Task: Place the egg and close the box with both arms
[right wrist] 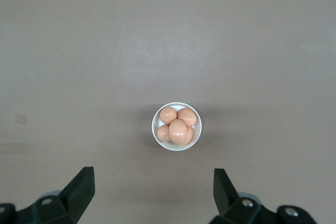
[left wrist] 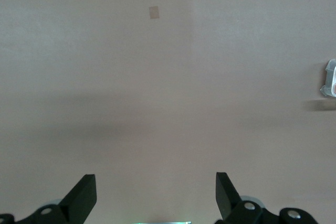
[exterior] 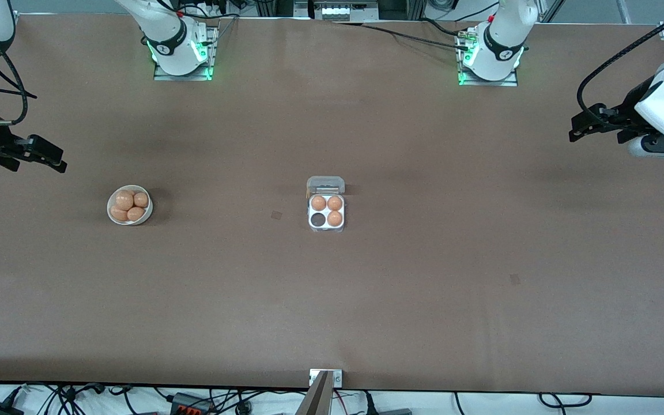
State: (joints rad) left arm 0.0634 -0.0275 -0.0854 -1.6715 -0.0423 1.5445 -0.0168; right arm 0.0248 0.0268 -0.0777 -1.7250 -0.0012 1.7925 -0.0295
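Two grippers hang wide open and empty over the table (exterior: 424, 300): the left gripper (left wrist: 156, 195) above its own end, the right gripper (right wrist: 153, 192) above its end near the bowl (exterior: 129, 205) of eggs (right wrist: 177, 131). The box (exterior: 326, 211) sits mid-table between them, its clear lid raised. Three eggs (exterior: 327, 203) fill its cells, the fourth empty.

One box (exterior: 326, 211) holds three eggs (exterior: 327, 208) and one empty cell (exterior: 317, 219). One bowl (right wrist: 156, 120) holds five eggs (right wrist: 177, 125). Two arms, two grippers: left gripper (left wrist: 156, 196), right gripper (right wrist: 153, 193).
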